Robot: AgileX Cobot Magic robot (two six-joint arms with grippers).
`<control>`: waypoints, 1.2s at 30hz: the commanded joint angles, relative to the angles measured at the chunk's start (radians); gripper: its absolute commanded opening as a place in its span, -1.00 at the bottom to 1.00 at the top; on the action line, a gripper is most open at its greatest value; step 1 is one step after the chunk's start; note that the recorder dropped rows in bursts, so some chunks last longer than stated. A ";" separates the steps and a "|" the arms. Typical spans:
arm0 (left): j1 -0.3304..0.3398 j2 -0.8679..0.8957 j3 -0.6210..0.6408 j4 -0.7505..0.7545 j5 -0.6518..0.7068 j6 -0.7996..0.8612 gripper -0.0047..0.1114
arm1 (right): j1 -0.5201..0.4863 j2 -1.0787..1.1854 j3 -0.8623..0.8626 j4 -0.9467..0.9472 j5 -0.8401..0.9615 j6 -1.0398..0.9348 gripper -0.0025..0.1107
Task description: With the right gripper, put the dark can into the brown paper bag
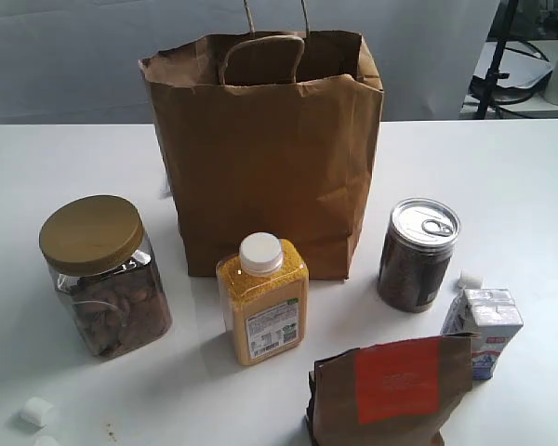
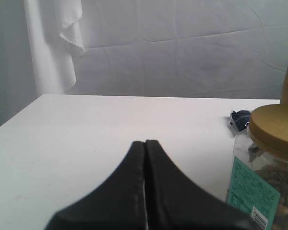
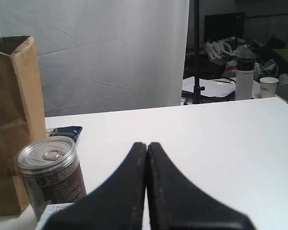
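The dark can [image 1: 418, 254] with clear sides, brown contents and a silver pull-tab lid stands upright on the white table, just right of the brown paper bag [image 1: 265, 149]. The bag stands open and upright at the back centre. In the right wrist view the dark can [image 3: 50, 175] stands beside the brown paper bag [image 3: 13, 120], off to one side of my right gripper [image 3: 147, 143], which is shut and empty, apart from the can. My left gripper [image 2: 145, 142] is shut with nothing in it. Neither gripper shows in the exterior view.
A gold-lidded nut jar [image 1: 104, 275] stands front left; its lid [image 2: 276, 125] shows in the left wrist view. A yellow white-capped bottle [image 1: 261, 297] stands before the bag. A small brown pouch with a red label [image 1: 391, 390] and a small white carton [image 1: 484, 330] sit front right.
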 commanded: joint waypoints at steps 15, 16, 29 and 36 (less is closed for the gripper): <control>0.002 -0.003 0.004 0.003 -0.005 -0.003 -0.92 | -0.001 -0.005 -0.064 0.235 -0.110 0.093 -0.96; 0.002 -0.003 0.004 0.003 -0.005 -0.003 -0.92 | -0.002 -0.005 -0.112 0.227 -0.086 0.079 -0.96; 0.002 -0.003 0.004 0.003 -0.005 -0.003 -0.92 | 0.011 0.513 -0.812 0.530 0.403 -0.460 -0.96; 0.002 -0.003 0.004 0.003 -0.005 -0.003 -0.92 | 0.191 0.955 -1.119 0.188 0.766 -0.249 -0.96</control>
